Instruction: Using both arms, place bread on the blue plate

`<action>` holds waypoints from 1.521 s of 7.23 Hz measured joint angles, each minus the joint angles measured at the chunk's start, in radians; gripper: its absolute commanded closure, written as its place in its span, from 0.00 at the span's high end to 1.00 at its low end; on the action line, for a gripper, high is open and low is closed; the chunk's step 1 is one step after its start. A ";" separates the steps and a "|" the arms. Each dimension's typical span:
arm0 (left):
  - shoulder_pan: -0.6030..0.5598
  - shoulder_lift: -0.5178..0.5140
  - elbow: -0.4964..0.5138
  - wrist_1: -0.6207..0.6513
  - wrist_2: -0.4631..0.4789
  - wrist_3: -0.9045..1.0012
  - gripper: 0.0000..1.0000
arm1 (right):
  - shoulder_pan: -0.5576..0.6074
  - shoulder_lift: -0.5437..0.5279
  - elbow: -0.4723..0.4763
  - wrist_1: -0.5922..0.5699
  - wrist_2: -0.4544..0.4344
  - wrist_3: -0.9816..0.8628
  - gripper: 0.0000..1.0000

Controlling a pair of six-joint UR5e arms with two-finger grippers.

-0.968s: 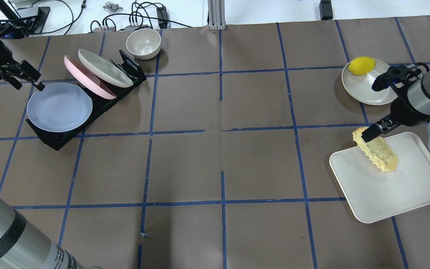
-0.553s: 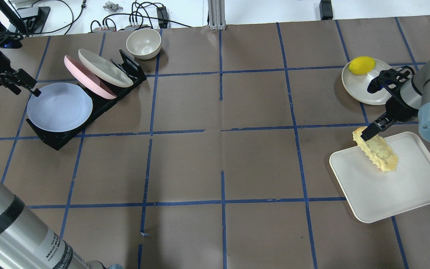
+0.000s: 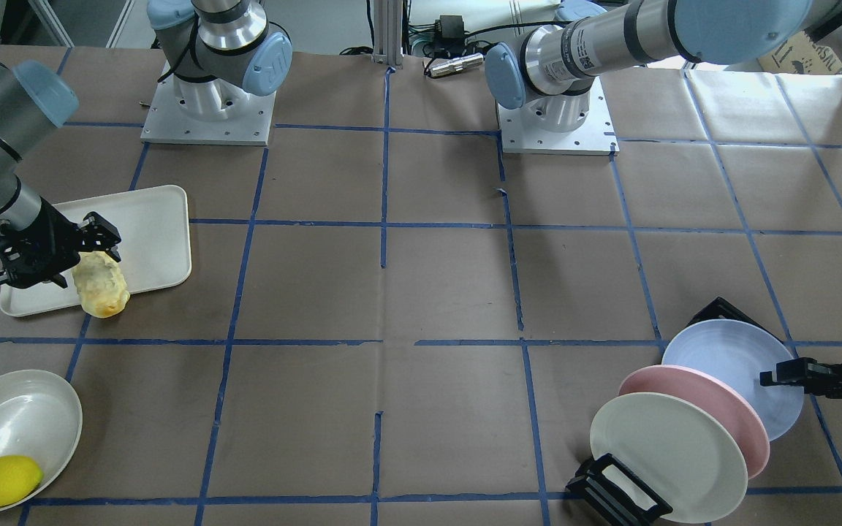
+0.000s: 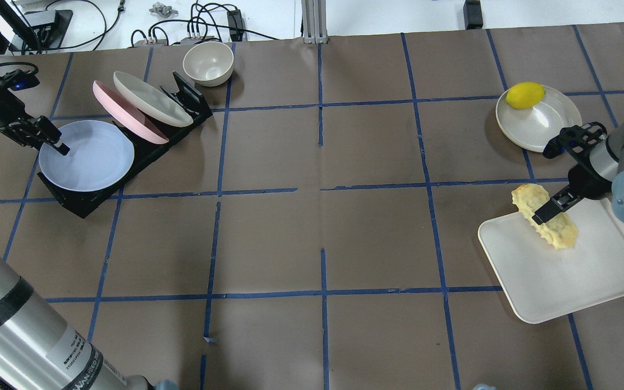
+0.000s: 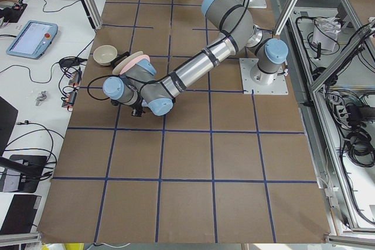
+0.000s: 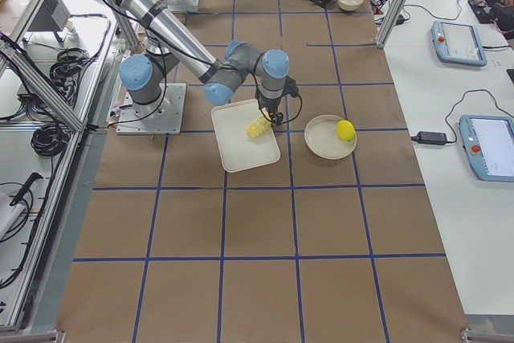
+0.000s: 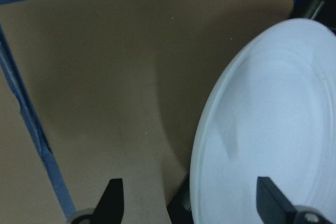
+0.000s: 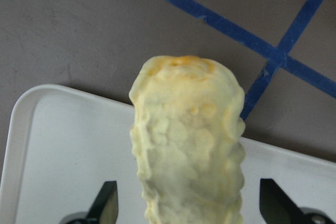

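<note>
The bread [image 4: 545,215] lies tilted on the white tray's [image 4: 566,271] far left rim, with one end over the edge; it also shows in the right wrist view [image 8: 189,140]. My right gripper [image 4: 548,210] is open. Its fingers [image 8: 106,203] stand either side of the bread's middle. The blue plate [image 4: 87,155] leans in the front slot of a black rack [image 4: 82,203]. My left gripper [image 4: 54,142] is open at the plate's far left edge. In the left wrist view the plate's rim [image 7: 202,145] lies between the two fingers [image 7: 111,203].
A pink plate [image 4: 128,111] and a cream plate [image 4: 152,98] lean in the same rack behind the blue one. A cream bowl [image 4: 208,62] stands beyond it. A lemon [image 4: 525,95] sits in a cream dish [image 4: 539,127] just beyond the tray.
My right gripper has slid from the bread's far end down to its middle. My left gripper has moved right and nearer, onto the blue plate's edge. The bread and plates have not moved.
</note>
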 measured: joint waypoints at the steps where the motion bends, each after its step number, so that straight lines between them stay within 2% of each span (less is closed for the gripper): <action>1: 0.001 0.000 0.003 -0.008 -0.010 -0.007 0.17 | -0.011 0.001 0.039 -0.059 -0.001 -0.004 0.23; 2: 0.002 0.003 0.007 -0.010 -0.026 -0.018 0.17 | -0.015 0.001 0.058 -0.089 -0.004 -0.002 0.06; 4: 0.000 0.017 0.035 -0.019 -0.036 -0.037 0.15 | -0.014 -0.014 0.056 -0.080 -0.009 0.021 0.06; 5: -0.001 0.022 0.052 -0.033 -0.037 -0.038 0.11 | -0.005 -0.044 0.011 0.004 -0.013 0.058 0.07; 8: -0.004 0.071 0.043 -0.081 -0.031 -0.039 0.05 | 0.121 -0.114 -0.271 0.455 -0.012 0.232 0.08; 10: -0.010 0.137 0.021 -0.173 -0.025 -0.038 0.04 | 0.275 -0.147 -0.431 0.659 -0.016 0.435 0.08; 11: -0.021 0.184 -0.026 -0.197 -0.023 -0.050 0.04 | 0.364 -0.159 -0.488 0.729 -0.018 0.565 0.09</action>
